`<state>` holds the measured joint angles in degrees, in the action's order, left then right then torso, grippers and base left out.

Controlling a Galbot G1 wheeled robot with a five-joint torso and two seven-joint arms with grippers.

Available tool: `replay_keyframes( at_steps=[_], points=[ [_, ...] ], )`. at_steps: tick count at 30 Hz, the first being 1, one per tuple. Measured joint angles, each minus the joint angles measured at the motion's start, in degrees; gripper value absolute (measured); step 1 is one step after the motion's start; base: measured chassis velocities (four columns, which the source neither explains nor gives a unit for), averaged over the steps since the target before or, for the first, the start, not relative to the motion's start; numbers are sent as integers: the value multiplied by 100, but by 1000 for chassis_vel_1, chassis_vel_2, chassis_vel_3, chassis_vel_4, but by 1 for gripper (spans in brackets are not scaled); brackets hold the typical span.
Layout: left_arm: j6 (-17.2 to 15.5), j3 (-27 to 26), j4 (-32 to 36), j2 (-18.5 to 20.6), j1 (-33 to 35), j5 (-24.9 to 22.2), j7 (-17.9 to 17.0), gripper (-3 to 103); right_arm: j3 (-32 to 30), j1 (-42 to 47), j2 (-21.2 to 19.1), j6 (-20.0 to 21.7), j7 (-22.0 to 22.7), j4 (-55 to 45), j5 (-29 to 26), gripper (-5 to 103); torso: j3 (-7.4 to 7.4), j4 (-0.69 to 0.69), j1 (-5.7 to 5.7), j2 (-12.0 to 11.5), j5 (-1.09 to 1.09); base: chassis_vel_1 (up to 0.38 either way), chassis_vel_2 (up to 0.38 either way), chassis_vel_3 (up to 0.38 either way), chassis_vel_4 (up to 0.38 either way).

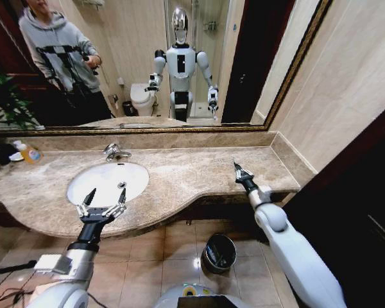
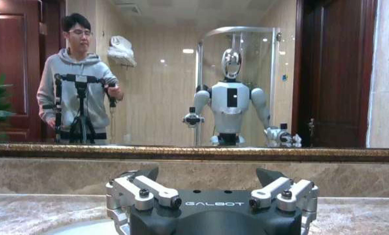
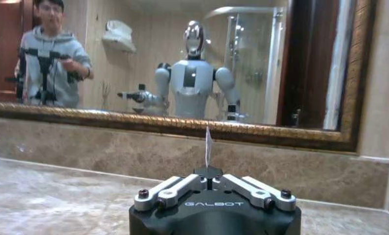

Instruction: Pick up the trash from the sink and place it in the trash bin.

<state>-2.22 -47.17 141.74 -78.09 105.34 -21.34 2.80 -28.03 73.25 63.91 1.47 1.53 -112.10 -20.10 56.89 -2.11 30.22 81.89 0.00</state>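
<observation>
In the head view the left gripper (image 1: pixel 102 200) is at the lower left of the frame, over the front rim of the white oval sink (image 1: pixel 96 176), and its fingers are spread wide with nothing between them. The left wrist view shows the same: the two fingers (image 2: pixel 147 188) stand far apart, in front of the marble backsplash and the mirror. The right gripper (image 1: pixel 237 168) is right of centre, above the beige marble counter (image 1: pixel 186 173) and well apart from the sink. Its fingers are pressed together, and in the right wrist view a thin white sachet (image 3: pixel 209 147) stands upright between them, seen edge-on. The trash bin (image 1: pixel 219 253) stands on the tiled floor (image 1: pixel 173 247) at the lower centre, below the counter edge. A chrome faucet (image 1: pixel 115 152) sits behind the sink, and a yellow-orange bottle (image 1: pixel 28 152) is at the far left of the counter.
</observation>
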Motion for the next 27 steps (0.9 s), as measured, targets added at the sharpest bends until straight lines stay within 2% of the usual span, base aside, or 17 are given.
replay_keyframes(
  at_steps=[3,5,7,17,22,27],
  points=[
    [0,0,0,0,0,0,0,100,-283,854,330,-190,-86,-447,225,0,0,2,0,0,-1,0,0,0,0],
    [0,0,0,0,0,0,0,100,-276,1009,416,-263,-111,-485,282,0,0,3,-1,1,0,0,0,0,0],
    [0,-1,0,0,0,0,-2,100,-214,1180,528,-407,-196,-487,383,0,0,-4,0,0,1,0,0,0,0],
    [0,0,0,0,0,0,0,100,-597,2355,1124,-1183,-434,-285,577,0,1,0,0,-1,0,0,0,0,0],
    [0,0,0,0,0,0,-1,100,-561,2552,1346,-1409,-457,-37,772,0,1,0,0,-1,0,0,0,0,0],
    [0,0,0,0,0,0,-1,100,-370,2513,1690,-1712,-509,786,1246,0,1,0,0,-1,0,0,0,0,0]
  ],
)
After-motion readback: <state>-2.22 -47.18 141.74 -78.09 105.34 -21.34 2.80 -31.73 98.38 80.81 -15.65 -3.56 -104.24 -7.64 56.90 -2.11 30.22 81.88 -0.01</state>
